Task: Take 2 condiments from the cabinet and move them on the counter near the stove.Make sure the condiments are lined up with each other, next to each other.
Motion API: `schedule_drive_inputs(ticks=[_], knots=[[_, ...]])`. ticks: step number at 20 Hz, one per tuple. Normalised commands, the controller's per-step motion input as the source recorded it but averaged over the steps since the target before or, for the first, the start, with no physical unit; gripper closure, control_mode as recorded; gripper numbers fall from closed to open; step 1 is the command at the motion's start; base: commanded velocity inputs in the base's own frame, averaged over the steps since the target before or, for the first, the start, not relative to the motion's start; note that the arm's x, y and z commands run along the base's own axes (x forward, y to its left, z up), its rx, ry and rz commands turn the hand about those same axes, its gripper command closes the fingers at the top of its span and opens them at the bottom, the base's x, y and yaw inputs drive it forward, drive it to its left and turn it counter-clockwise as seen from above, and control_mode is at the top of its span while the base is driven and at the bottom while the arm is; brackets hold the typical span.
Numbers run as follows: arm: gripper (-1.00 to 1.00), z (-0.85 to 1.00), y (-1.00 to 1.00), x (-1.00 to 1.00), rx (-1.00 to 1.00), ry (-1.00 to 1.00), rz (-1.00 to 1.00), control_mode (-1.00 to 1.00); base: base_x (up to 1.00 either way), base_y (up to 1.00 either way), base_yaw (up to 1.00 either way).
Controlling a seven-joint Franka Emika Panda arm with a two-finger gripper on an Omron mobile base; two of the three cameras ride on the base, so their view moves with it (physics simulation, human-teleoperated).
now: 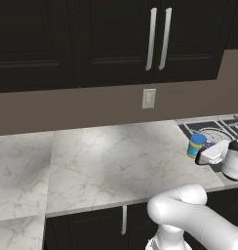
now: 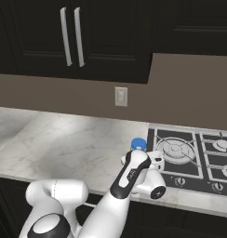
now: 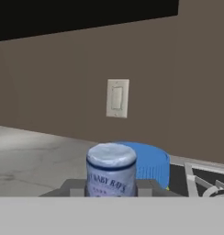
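Note:
My gripper [image 3: 111,188] is shut on the small bottle [image 3: 111,170], whose pale blue neck and printed label rise between the fingertips [image 3: 76,187]. Right behind it, the squat jar with the blue lid [image 3: 149,161] stands on the marbled counter [image 1: 116,156]. From the left base, the jar [image 1: 196,145] sits at the stove's [image 1: 213,129] left edge with the gripper [image 1: 205,157] low in front of it. From the right base, the jar's lid [image 2: 138,143] peeks over the hand, beside the stove [image 2: 190,158]. The black cabinet [image 1: 121,39] above has both doors closed.
A wall switch [image 3: 117,98] is on the brown backsplash behind the jar. The long silver cabinet handles [image 1: 151,39] hang above. The counter [image 2: 64,148] stretches open to the left of the jar. Stove knobs [image 2: 180,181] line its front edge.

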Motion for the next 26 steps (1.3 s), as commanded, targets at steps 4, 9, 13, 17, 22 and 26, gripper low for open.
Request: schedule_drive_inputs(ticks=[4, 9, 13, 17, 22, 26], knots=[[-1.00, -0.10, 0.03, 0.00, 0.00, 0.00, 0.00, -1.00, 0.00, 0.00, 0.00], [-1.00, 0.00, 0.00, 0.00, 0.00, 0.00, 0.00, -1.00, 0.00, 0.00, 0.00], [-1.00, 0.03, 0.00, 0.00, 0.00, -0.03, 0.00, -1.00, 0.00, 0.00, 0.00], [-1.00, 0.15, 0.00, -0.08, 0.00, -0.07, 0.00, -1.00, 0.00, 0.00, 0.00], [-1.00, 0.20, 0.00, -0.28, 0.00, -0.02, 0.00, -1.00, 0.00, 0.00, 0.00], [-1.00, 0.34, 0.00, -0.44, 0.00, 0.01, 0.00, -1.00, 0.00, 0.00, 0.00]])
